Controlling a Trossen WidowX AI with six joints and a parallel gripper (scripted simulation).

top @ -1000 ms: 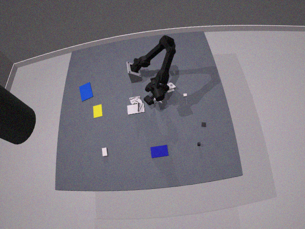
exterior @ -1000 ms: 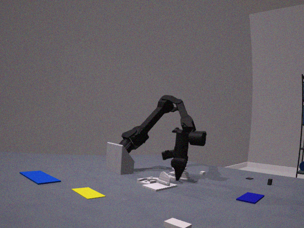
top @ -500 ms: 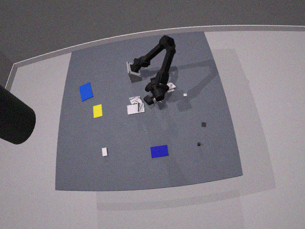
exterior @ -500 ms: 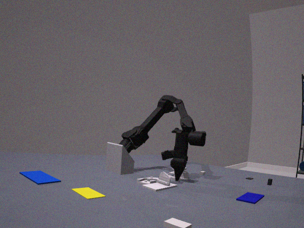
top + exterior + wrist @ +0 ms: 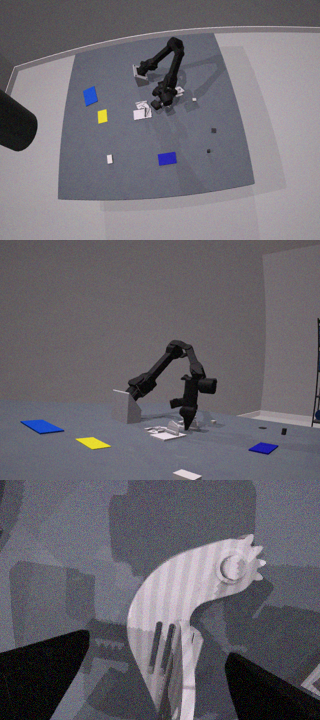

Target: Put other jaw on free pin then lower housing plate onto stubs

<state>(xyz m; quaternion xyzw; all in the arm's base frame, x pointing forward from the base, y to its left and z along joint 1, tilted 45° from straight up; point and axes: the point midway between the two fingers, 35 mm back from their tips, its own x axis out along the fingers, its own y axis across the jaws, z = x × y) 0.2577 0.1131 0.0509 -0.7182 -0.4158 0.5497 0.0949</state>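
The loose white jaw (image 5: pixel 195 424) (image 5: pixel 170 590) lies on the table, its toothed end with a round hole at the upper right in the wrist view. My gripper (image 5: pixel 187 428) (image 5: pixel 159 650) is open, its fingertips low on either side of the jaw's slotted part, with gaps on both sides. The white base (image 5: pixel 138 115) (image 5: pixel 161 437) stands beside the gripper, with the other jaw (image 5: pixel 147 107) (image 5: pixel 173 427) on it; its pins are too small to make out. A white plate with a hole (image 5: pixel 179 89), apparently the housing plate, lies behind the gripper in the top view, partly hidden.
A small white block (image 5: pixel 194 99) (image 5: pixel 213 421) lies beyond the plate. Blue (image 5: pixel 90 96), yellow (image 5: pixel 102 116) and dark blue (image 5: pixel 167 158) pads, a white block (image 5: pixel 109 159) and two small dark blocks (image 5: pixel 213 130) (image 5: pixel 208 150) lie farther away.
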